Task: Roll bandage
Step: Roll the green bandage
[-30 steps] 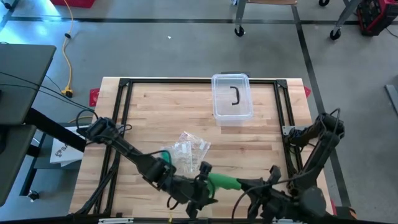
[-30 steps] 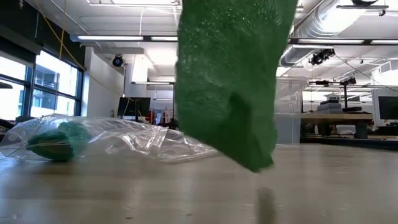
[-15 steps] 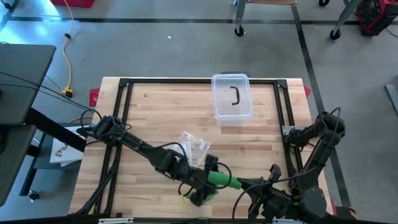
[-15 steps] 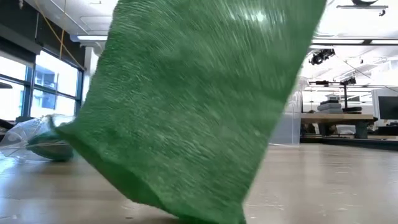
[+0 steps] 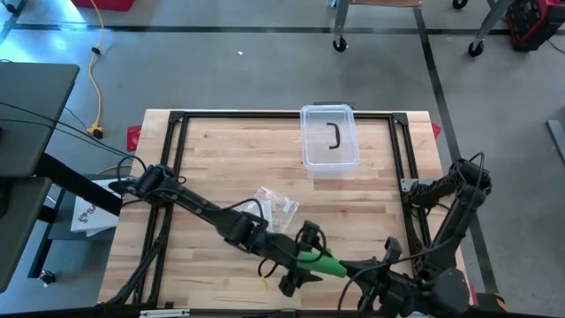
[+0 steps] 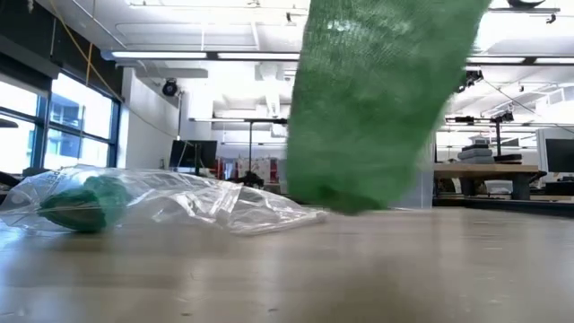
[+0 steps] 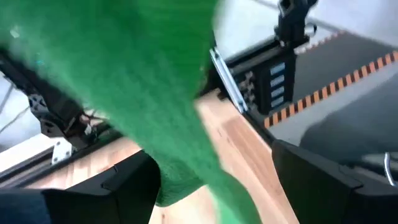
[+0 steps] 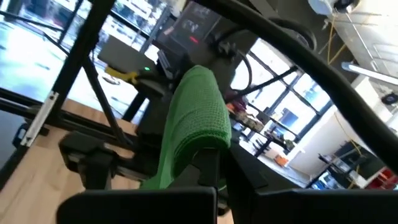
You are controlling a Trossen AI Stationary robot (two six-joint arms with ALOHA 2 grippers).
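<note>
Since a second ago my left pincer (image 5: 300,258) has slid in from the left along the tabletop (image 5: 221,168) front edge and now sits right at the green bandage (image 5: 320,260), fingers spread most of the way, the strip running between them but not gripped. Right pincer (image 8: 208,163) is shut on the bandage, holding it up off the wood near the front edge; in the low view the loose end hangs just clear of the surface. My worry: if the left closes on a sloppy fold, the roll starts crooked. If the right pulls too early, the strip slides out of those open fingers. Plastic bag (image 5: 275,209) nearby could snag too.
</note>
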